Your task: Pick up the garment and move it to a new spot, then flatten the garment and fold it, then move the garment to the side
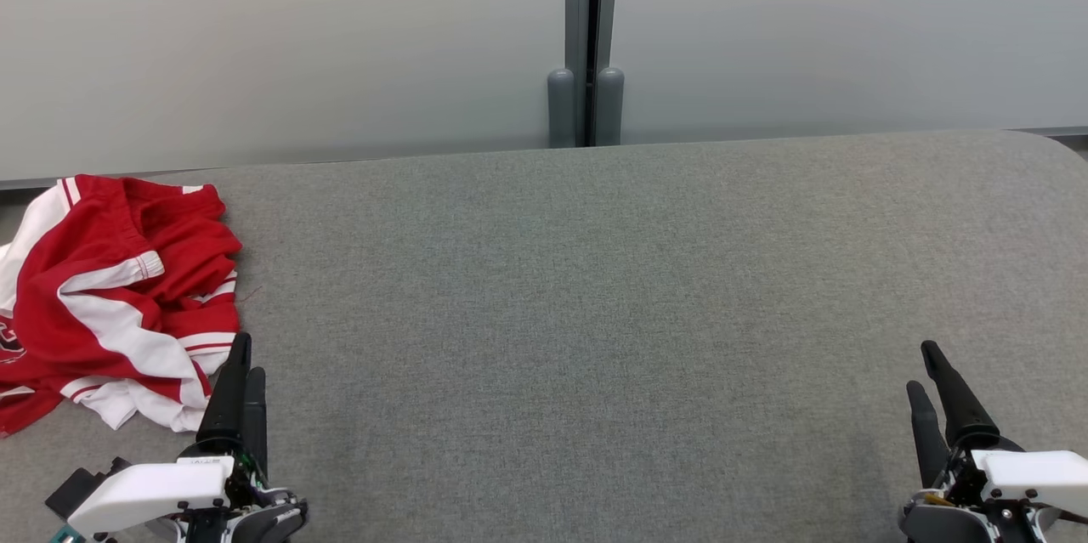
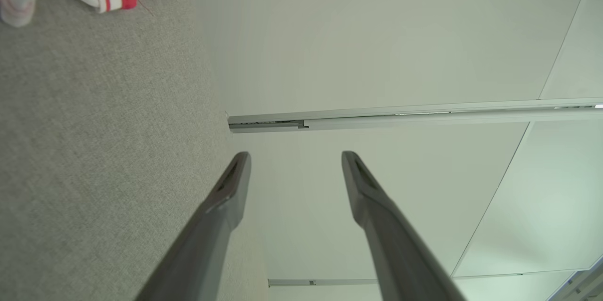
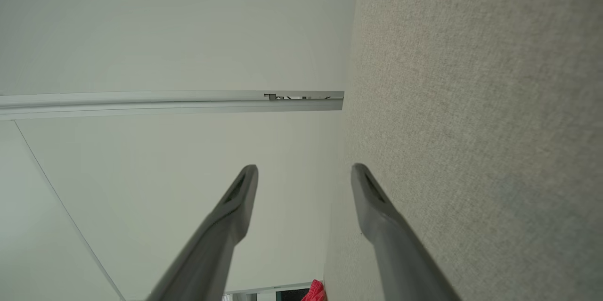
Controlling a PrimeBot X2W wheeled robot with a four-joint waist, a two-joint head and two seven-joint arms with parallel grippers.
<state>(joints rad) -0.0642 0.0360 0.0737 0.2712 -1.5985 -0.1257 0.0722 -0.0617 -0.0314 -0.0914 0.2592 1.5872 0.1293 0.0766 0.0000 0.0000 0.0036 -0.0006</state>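
While the garment lies crumpled on the bench, my left claw beside it and right claw well apart gape empty; every step remains.

The left hand and right hand — long tapered dark fingers, white wrist casings.
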